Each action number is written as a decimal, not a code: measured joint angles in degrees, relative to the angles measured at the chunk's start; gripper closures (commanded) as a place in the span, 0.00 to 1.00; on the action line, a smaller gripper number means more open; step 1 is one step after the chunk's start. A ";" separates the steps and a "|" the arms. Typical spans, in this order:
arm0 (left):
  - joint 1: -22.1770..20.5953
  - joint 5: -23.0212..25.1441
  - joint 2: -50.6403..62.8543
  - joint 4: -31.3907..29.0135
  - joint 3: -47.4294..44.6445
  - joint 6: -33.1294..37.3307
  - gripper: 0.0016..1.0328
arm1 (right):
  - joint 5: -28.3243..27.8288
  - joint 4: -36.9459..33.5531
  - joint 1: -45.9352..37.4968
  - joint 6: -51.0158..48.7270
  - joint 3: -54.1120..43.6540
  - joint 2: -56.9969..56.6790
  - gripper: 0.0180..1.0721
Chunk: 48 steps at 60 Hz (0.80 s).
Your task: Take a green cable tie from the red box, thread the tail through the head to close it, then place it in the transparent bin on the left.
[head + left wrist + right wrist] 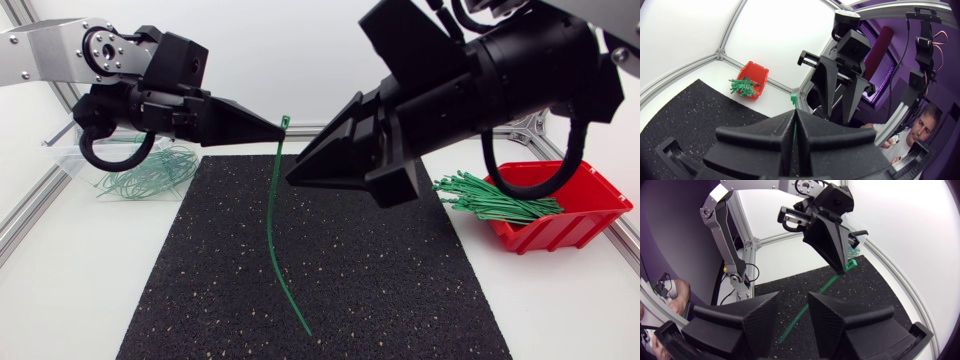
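One tie [272, 220] | left gripper [277, 127] clamped on its head | long axis 12–6 o'clock | right gripper [293, 172] apart, at its 3 o'clock

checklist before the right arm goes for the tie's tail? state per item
1. Left gripper shut on cable tie near its head: ok.
2. Right gripper open: ok.
3. Tail unthreaded, hanging free over the mat: ok.
4. Strap already inside the right gripper's gap: cannot tell.
5. Tail tip clear of the mat: cannot tell.
6. The two grippers apart, not touching: ok.
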 measured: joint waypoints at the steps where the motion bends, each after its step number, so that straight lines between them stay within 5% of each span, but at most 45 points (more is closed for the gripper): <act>1: 0.00 0.00 0.00 -0.02 -0.02 0.00 0.97 | 0.07 0.00 0.17 -0.02 -0.04 0.00 0.54; 11: 0.00 0.00 -0.39 0.24 -0.63 0.00 0.97 | 0.98 0.00 1.05 -0.70 -1.09 0.00 0.54; 21: 0.00 -0.50 -1.62 0.22 -1.49 0.00 0.97 | 12.04 1.14 4.26 -2.86 -3.78 -0.90 0.54; 32: 0.17 -1.66 -2.40 0.55 -1.49 -1.07 0.97 | 15.17 -1.64 4.24 -6.71 -5.05 -0.55 0.54; 48: 0.72 -6.40 -2.38 7.80 -2.36 -1.33 0.97 | 20.55 -2.71 2.01 -13.68 -5.40 3.93 0.58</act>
